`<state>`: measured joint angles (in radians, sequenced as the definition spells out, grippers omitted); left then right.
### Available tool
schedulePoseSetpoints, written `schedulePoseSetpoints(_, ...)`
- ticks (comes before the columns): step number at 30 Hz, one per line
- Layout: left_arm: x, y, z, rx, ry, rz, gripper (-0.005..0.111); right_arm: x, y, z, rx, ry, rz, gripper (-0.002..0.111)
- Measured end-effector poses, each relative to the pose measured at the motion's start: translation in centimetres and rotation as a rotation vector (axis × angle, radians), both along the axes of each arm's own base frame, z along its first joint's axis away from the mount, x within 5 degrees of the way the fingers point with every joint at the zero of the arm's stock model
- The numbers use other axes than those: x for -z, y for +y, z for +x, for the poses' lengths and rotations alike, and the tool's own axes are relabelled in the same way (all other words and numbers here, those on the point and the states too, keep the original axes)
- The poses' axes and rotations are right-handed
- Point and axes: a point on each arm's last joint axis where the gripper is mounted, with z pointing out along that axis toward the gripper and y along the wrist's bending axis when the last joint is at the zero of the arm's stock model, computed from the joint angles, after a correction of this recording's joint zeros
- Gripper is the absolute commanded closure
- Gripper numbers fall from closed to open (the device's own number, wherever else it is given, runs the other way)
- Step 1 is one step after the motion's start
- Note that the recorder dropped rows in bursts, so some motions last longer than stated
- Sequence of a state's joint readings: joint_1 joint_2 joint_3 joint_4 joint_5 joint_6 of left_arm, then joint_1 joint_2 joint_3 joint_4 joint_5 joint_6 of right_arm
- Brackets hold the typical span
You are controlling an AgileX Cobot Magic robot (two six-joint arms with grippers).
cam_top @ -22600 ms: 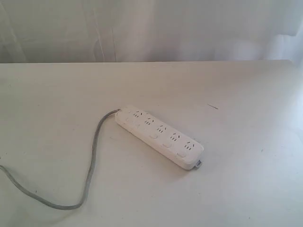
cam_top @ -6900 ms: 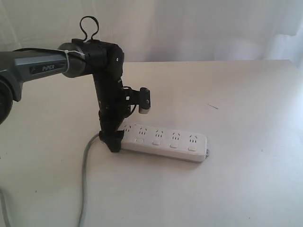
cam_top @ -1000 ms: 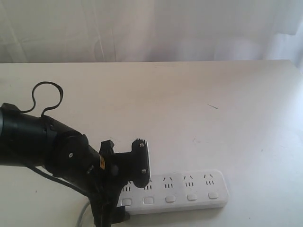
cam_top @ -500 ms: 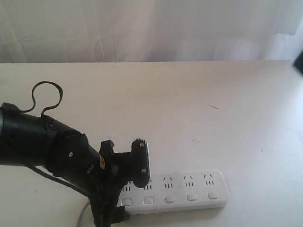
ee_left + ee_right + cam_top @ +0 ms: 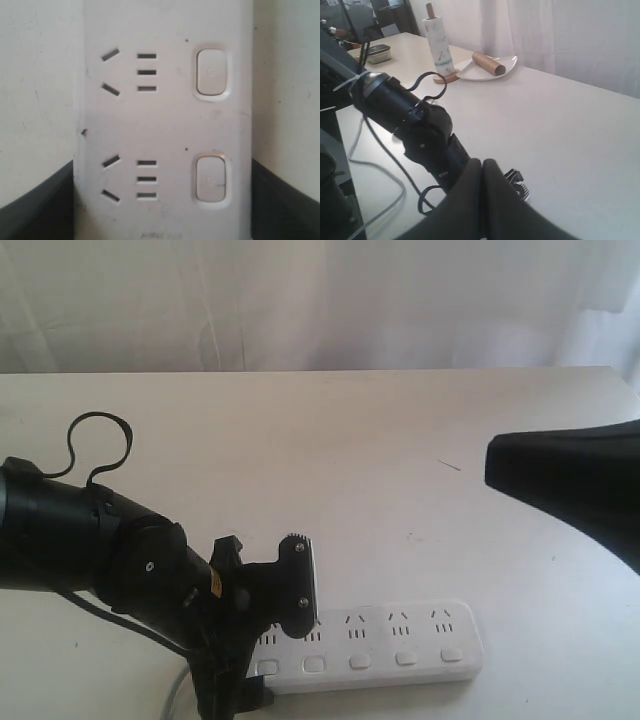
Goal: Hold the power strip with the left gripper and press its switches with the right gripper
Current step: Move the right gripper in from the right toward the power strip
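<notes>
The white power strip [image 5: 400, 645] lies near the table's front edge, its row of small white switches [image 5: 359, 660] facing the front. My left gripper [image 5: 250, 668] is shut on its left end, by the grey cord [image 5: 172, 697]. In the left wrist view the power strip [image 5: 162, 125] fills the picture, with two switches [image 5: 212, 71] showing and a dark finger [image 5: 40, 210] pressed against each long side. My right gripper [image 5: 496, 466] reaches in from the right, high above the table and well apart from the strip. Its fingers [image 5: 470, 190] are pressed together with nothing between them.
In the right wrist view, a paper towel roll [image 5: 437, 45], a white plate [image 5: 470, 74] with a cardboard tube [image 5: 489, 62] and a small tin [image 5: 380, 52] stand at the table's far end, beyond the left arm [image 5: 420, 130].
The right gripper has swung into the exterior view from the right edge, where only a dark corner showed half a second ago. The left arm and the strip have not moved in that half second.
</notes>
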<state>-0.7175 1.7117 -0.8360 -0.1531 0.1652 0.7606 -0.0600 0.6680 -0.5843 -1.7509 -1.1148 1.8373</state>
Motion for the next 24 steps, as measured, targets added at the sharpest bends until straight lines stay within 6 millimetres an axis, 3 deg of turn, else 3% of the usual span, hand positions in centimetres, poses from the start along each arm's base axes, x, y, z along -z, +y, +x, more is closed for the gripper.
schedulePoseSetpoints(8,0.0,0.0,0.0,0.003,-0.003,0.0,0.107,0.3,-0.3,1.9,0.114,-0.026,-0.03,0.108)
schedulePoseSetpoints(14,0.0,0.0,0.0,0.003,-0.005,-0.001,0.107,1.0,0.6,3.8,0.136,-0.07,-0.101,0.108)
schedulePoseSetpoints(19,0.0,0.0,0.0,0.005,-0.007,-0.002,0.107,2.3,3.4,5.4,0.067,-0.053,-0.173,0.108)
schedulePoseSetpoints(24,0.0,0.0,0.0,0.005,-0.007,-0.002,0.107,5.2,7.8,6.7,0.008,0.005,-0.289,0.108)
